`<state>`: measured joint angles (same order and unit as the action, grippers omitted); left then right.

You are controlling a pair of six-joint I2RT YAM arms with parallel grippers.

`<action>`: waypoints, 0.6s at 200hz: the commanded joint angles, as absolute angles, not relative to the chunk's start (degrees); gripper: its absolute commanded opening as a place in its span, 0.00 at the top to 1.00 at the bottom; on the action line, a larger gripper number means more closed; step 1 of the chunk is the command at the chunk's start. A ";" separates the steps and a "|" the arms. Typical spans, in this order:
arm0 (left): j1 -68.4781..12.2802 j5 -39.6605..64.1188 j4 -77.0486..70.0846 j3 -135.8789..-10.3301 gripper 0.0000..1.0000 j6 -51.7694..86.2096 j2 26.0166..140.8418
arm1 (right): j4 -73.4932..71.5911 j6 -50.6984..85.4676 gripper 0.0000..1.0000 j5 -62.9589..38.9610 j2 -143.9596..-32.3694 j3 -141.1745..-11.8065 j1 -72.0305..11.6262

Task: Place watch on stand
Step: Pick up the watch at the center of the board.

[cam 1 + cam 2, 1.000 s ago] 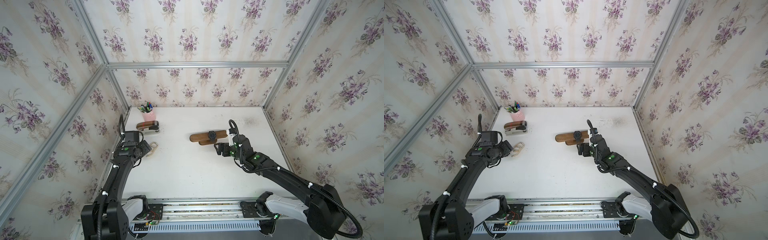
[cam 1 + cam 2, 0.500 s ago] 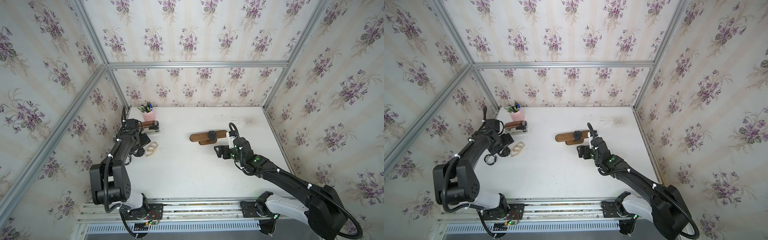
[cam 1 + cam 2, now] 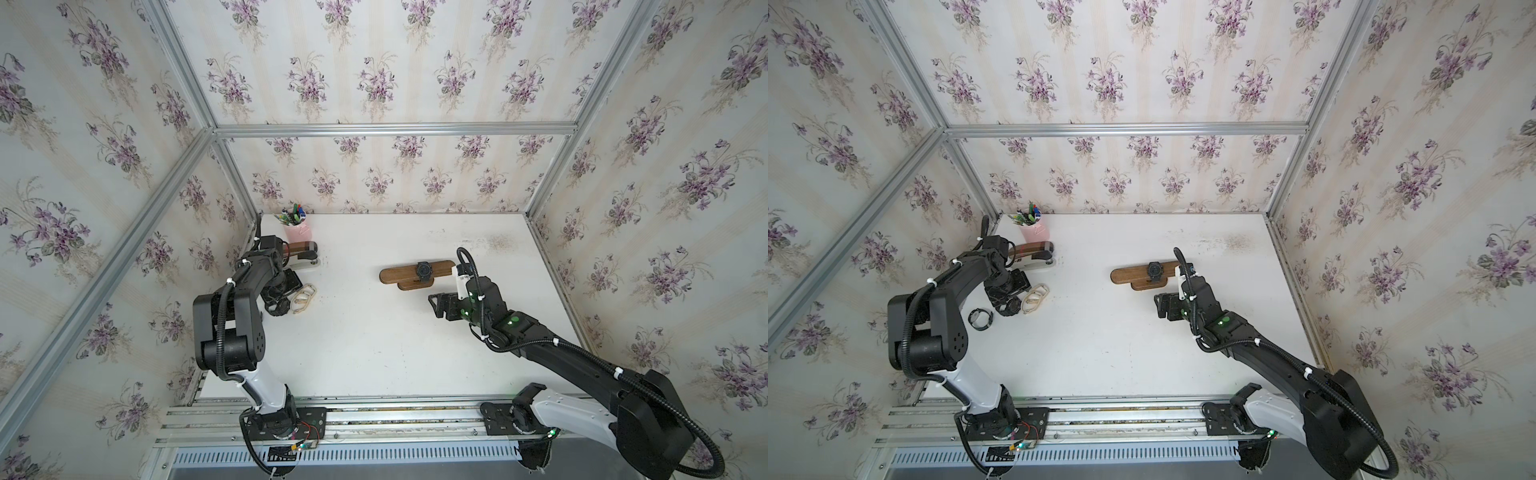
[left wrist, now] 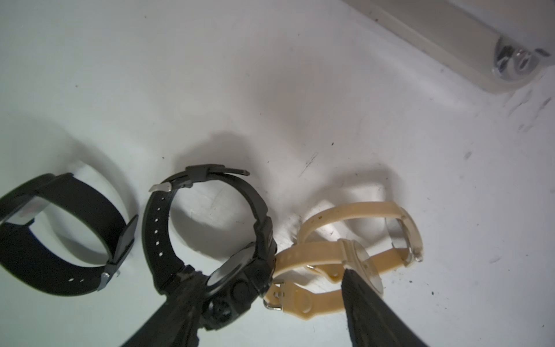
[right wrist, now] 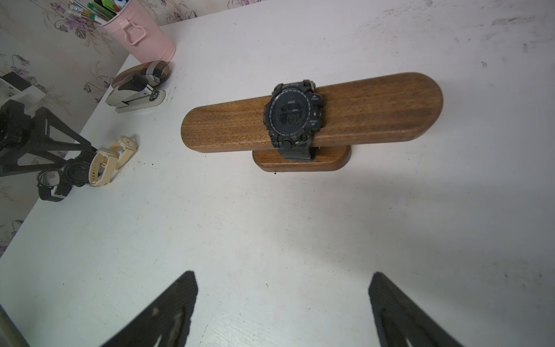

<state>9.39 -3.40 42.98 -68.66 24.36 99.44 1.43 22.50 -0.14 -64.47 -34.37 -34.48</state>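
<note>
A dark brown wooden stand (image 3: 395, 275) (image 3: 1127, 275) (image 5: 375, 111) sits mid-table with a black digital watch (image 3: 424, 270) (image 3: 1155, 270) (image 5: 292, 117) strapped round its bar. By the left wall lie a chunky black watch (image 4: 240, 270) (image 3: 1011, 307), two beige watches (image 4: 345, 261) (image 3: 303, 297) and a black band watch (image 4: 60, 240) (image 3: 980, 319). My left gripper (image 4: 270, 276) (image 3: 282, 297) is open and straddles the chunky black watch's case and a beige strap; one finger touches the case. My right gripper (image 5: 282, 288) (image 3: 438, 305) hangs open and empty in front of the stand.
A pink cup of pens (image 3: 297, 231) (image 5: 141, 36) and a brown-topped stapler (image 3: 301, 254) (image 5: 138, 87) stand in the back left corner, close behind the left arm. Papered walls with metal rails enclose the white table (image 3: 374, 340) on three sides.
The left arm swung back toward the wall and came down over the loose watches, its jaws narrowing around the chunky black one. The right gripper drew back slightly from the stand.
</note>
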 commanded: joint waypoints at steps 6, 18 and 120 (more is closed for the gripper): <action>9.44 -3.70 44.54 -68.29 0.31 24.41 99.41 | 0.00 22.32 0.10 -0.97 -64.78 -34.79 -34.54; 9.41 -4.16 44.70 -68.06 0.34 24.52 99.16 | 0.03 22.24 0.10 -1.13 -64.91 -34.82 -34.54; 8.06 -4.39 42.48 -63.27 0.57 26.19 97.06 | -0.51 21.97 0.10 -3.15 -66.09 -35.32 -34.54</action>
